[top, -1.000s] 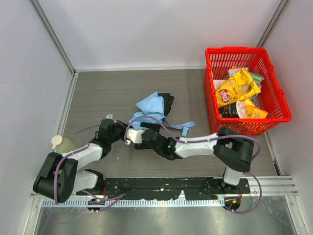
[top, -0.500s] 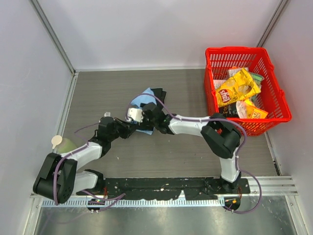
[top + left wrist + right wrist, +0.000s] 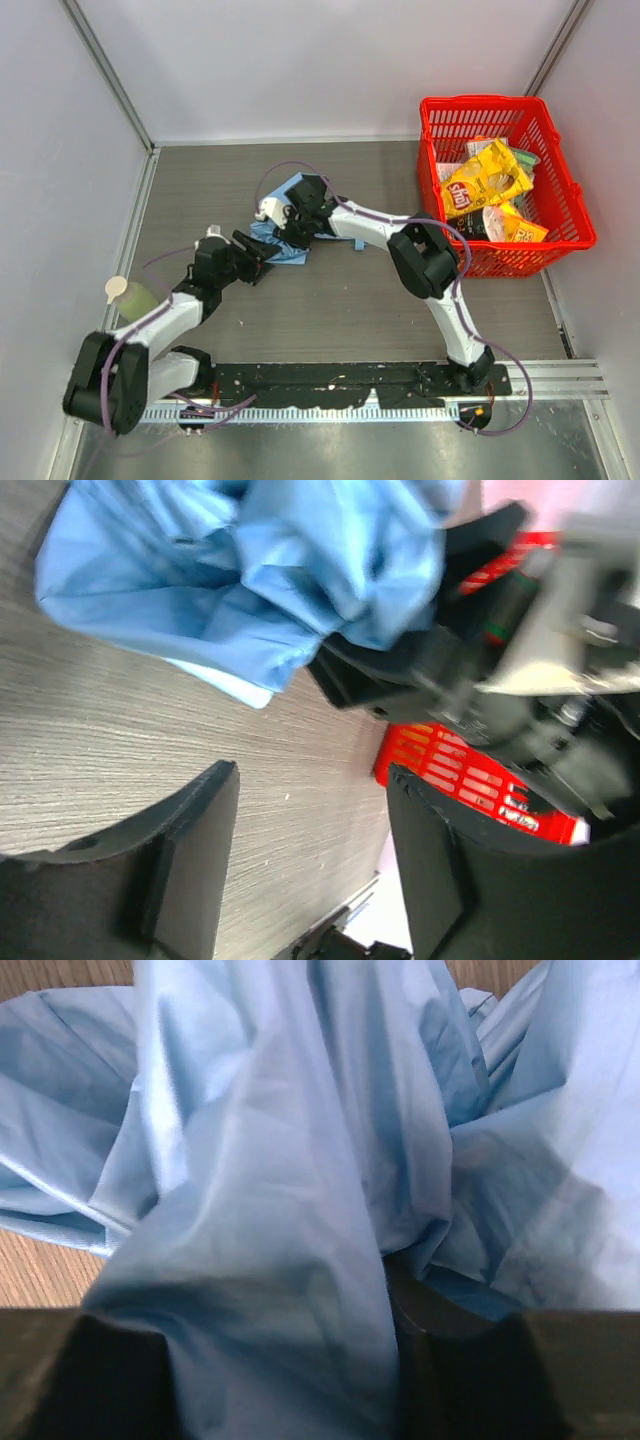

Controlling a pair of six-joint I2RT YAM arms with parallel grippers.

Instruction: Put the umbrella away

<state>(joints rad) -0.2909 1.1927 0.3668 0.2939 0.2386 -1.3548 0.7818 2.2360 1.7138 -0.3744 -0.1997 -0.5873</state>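
Umbrella: crumpled on tabletop.
Left fingers: spread, empty.
Right fingers: straddling fabric, clamp unclear.
Advice: pinch deep into folds.

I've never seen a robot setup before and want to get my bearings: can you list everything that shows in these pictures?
umbrella: one, light blue, crumpled mid-table
basket: one, red, far right corner of the table
snack bags: at least two yellow, others partly hidden, inside the basket
bottle: one, pale green with a beige cap, by the left wall
table: one, grey wood grain
arms: two, black and white, bolted at the near edge
left tool: one, black, open, empty, just short of the umbrella
right tool: one, black, umbrella fabric between its fingers
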